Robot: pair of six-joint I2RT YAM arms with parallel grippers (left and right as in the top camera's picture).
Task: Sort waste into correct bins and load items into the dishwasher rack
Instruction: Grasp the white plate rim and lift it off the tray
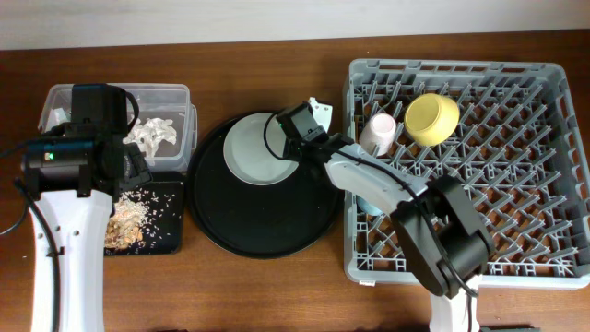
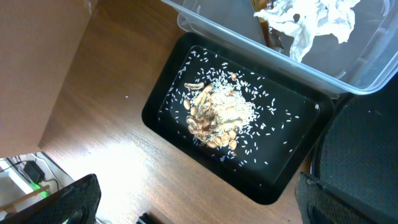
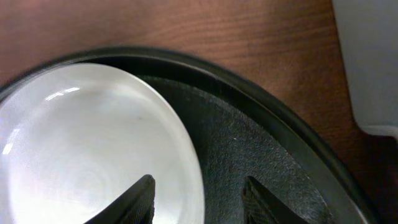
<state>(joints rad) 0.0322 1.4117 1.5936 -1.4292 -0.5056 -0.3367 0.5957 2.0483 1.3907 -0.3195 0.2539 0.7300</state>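
The pale grey-white plate point(image 1: 251, 152) lies on the round black tray point(image 1: 267, 221). My right gripper point(image 1: 288, 146) is open at the plate's right edge. In the right wrist view its fingers point(image 3: 199, 183) straddle the rim, one over the plate point(image 3: 93, 143), one over the tray point(image 3: 261, 143). My left gripper point(image 2: 199, 199) is open and empty above the shallow black tray point(image 2: 292, 180), which holds beige food scraps point(image 2: 217, 115). White tissue point(image 2: 305, 18) lies in the clear tub point(image 2: 205, 18). The yellow bowl point(image 1: 431, 118) and pink cup point(image 1: 378, 132) sit in the grey rack point(image 1: 553, 83). The chopsticks are out of view.
A bit of the light-blue cup point(image 1: 367, 201) shows in the rack under my right arm. The tub point(image 1: 171, 92) and scrap tray point(image 1: 166, 235) stand one behind the other at the far left, touching the round tray. The round tray's right edge lies close to the rack.
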